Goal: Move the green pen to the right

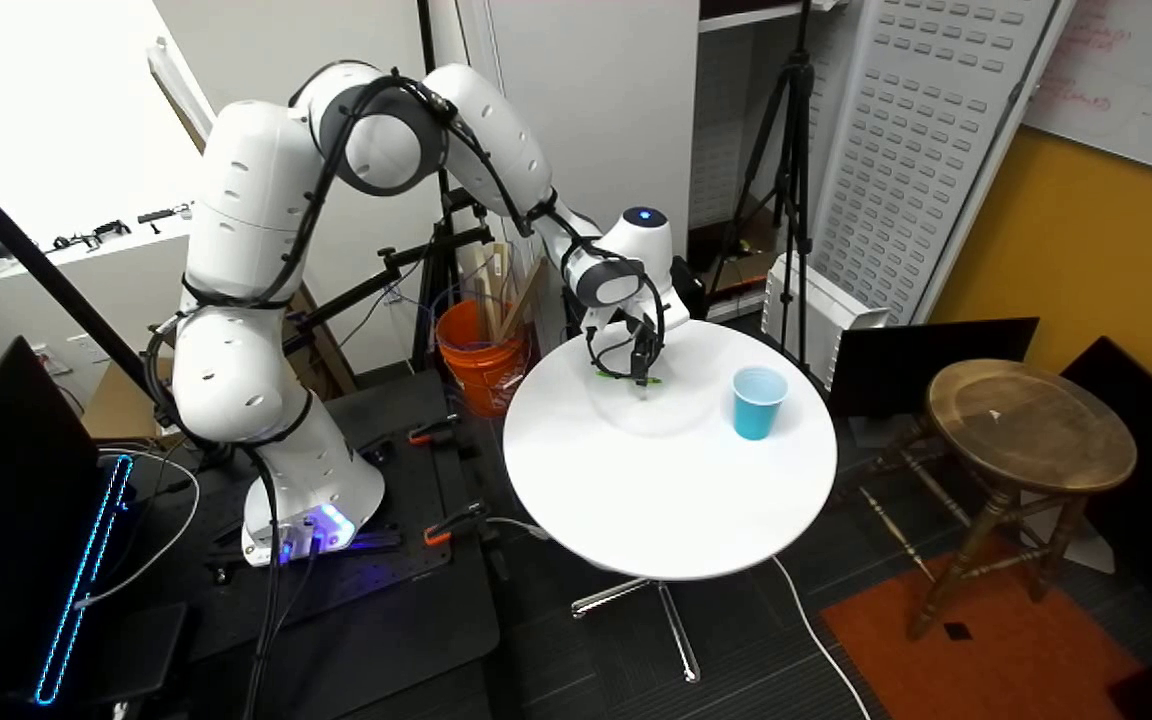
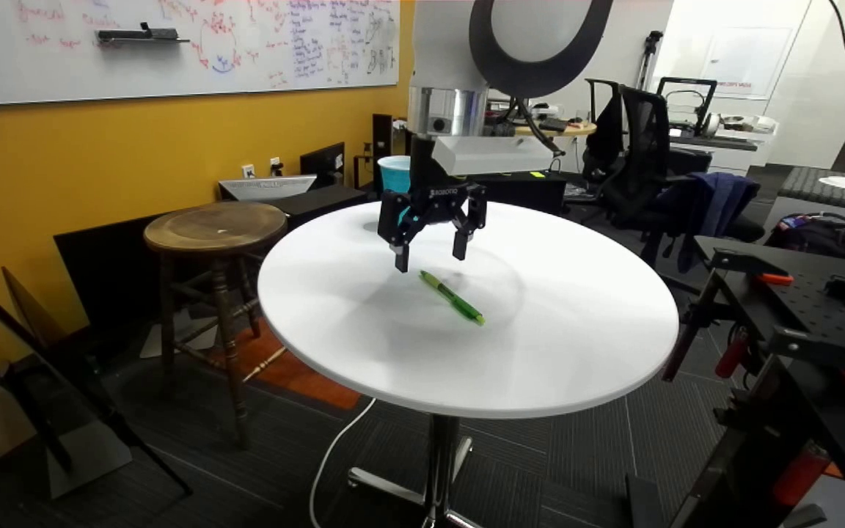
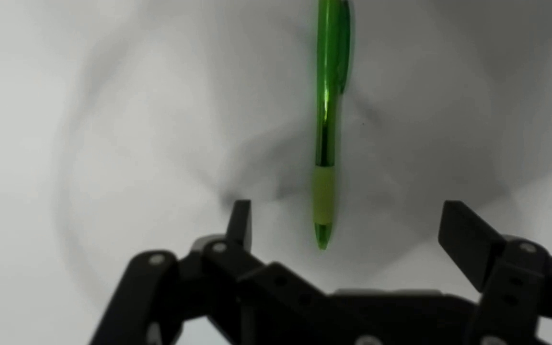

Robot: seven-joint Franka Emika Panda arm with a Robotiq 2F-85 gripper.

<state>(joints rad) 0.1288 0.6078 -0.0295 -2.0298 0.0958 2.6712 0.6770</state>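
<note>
The green pen (image 2: 453, 298) lies flat on the round white table (image 2: 584, 352). In the wrist view the pen (image 3: 325, 134) runs up and out of the top edge, its tip between the two fingers, nearer the left one. My gripper (image 2: 430, 258) is open and empty, pointing down above the table by the pen's far end. Its spread fingers (image 3: 348, 207) show in the wrist view, not touching the pen. In an exterior view the gripper (image 1: 644, 374) hides the middle of the pen (image 1: 654, 380).
A light blue cup (image 1: 758, 405) stands upright on the table; in an exterior view the cup (image 2: 394, 174) is partly behind the gripper. A wooden stool (image 1: 1026, 425) stands beside the table. An orange bucket (image 1: 481, 365) stands on the floor near the arm's base.
</note>
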